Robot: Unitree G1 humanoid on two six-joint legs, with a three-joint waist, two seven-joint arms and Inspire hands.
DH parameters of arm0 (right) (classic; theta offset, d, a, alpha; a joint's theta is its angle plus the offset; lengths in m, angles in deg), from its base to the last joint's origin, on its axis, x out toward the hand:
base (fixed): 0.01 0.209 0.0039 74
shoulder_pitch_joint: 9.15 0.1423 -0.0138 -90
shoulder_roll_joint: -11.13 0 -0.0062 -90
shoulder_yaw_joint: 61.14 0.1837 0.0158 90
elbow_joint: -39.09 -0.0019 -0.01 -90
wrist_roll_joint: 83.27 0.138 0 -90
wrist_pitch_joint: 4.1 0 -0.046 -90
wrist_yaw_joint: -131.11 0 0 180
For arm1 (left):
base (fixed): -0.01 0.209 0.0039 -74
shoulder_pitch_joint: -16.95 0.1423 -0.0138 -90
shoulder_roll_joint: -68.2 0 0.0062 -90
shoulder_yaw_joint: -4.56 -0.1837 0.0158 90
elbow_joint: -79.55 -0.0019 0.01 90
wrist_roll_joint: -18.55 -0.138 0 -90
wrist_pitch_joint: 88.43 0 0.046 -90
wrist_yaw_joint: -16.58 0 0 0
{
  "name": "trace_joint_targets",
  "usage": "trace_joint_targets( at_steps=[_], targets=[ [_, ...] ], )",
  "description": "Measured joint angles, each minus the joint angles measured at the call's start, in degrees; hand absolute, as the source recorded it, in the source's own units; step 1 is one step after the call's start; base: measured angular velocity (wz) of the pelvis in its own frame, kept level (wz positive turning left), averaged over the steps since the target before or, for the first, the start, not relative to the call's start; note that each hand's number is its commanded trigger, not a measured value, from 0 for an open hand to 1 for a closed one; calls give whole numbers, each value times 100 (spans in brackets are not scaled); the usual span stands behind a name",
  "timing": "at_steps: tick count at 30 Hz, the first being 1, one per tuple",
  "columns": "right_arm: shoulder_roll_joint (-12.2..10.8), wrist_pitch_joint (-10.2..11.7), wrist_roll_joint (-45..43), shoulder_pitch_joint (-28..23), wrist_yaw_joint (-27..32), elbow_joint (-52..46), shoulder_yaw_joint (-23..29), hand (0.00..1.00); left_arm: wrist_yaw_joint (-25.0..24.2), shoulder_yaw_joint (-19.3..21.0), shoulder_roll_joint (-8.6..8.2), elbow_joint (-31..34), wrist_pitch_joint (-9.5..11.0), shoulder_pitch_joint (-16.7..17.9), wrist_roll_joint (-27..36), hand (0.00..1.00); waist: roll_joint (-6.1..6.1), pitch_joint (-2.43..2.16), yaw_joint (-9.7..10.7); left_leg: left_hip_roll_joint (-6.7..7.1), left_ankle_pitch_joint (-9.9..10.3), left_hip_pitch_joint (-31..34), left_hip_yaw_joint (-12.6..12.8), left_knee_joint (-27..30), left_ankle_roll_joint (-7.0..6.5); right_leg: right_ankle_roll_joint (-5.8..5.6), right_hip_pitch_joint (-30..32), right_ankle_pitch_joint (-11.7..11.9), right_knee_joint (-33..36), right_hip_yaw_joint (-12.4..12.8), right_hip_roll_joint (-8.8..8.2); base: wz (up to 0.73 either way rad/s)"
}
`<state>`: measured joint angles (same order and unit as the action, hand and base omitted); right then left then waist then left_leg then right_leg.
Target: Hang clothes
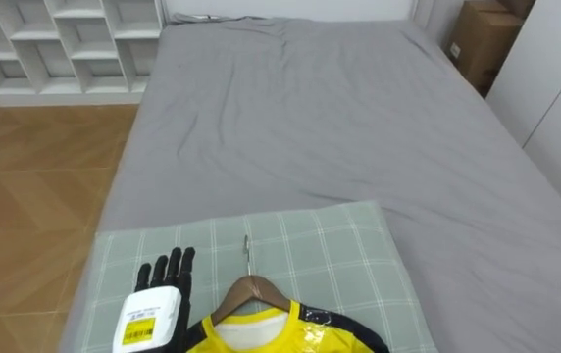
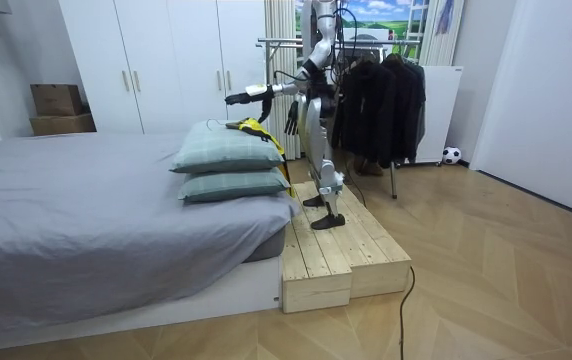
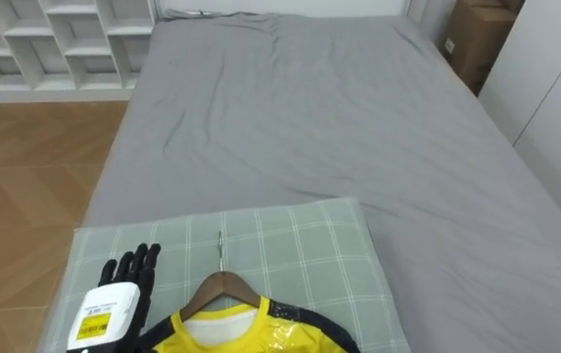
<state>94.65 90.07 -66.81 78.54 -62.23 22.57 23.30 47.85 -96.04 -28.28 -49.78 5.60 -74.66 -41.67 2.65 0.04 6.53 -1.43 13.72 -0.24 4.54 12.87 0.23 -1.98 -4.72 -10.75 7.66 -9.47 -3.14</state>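
Your left robot hand (image 1: 166, 277), open, sits nine o'clock of the hanger (image 1: 251, 290); a crooked grab may shed the shirt (image 1: 261, 339).

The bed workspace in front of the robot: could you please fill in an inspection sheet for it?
Surface: grey bed, sheet lightly creased; green checked pillow at the near edge.
Job's things: yellow shirt on a wooden hanger, lying on the pillow; clothes rack with dark garments behind the robot.
Clutter: nothing seen on the bed.
Hands: left hand open, over the pillow left of the hanger, not touching it; right hand hangs at the robot's side.
Cables: nothing seen beyond the robot's own.
Surroundings: white shelf unit, cardboard box, wooden platform under the robot, ball.
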Motion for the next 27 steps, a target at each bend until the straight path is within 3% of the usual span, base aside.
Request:
trace_joint_targets(
  at_steps=[8,19,27],
  targets=[
    [-1,1,124,-3,32,8,-134,0,-441,-108,-50,2,-18,-83,0,0,16,-6,107,-1,0,-9,8,12,0,0,-16,0,1,-5,-1,0],
    [-4,-7,256,22,166,6,-333,0,-848,-118,-206,1,-102,-87,19,0,28,-3,100,-2,0,52,4,72,0,2,-14,1,9,-14,-1,0],
    [-9,-5,199,55,209,10,-376,0,-955,-150,-231,-38,-99,-85,614,0,39,-2,96,-2,0,-11,9,56,-1,3,-36,2,10,-10,-2,0]
  ],
)
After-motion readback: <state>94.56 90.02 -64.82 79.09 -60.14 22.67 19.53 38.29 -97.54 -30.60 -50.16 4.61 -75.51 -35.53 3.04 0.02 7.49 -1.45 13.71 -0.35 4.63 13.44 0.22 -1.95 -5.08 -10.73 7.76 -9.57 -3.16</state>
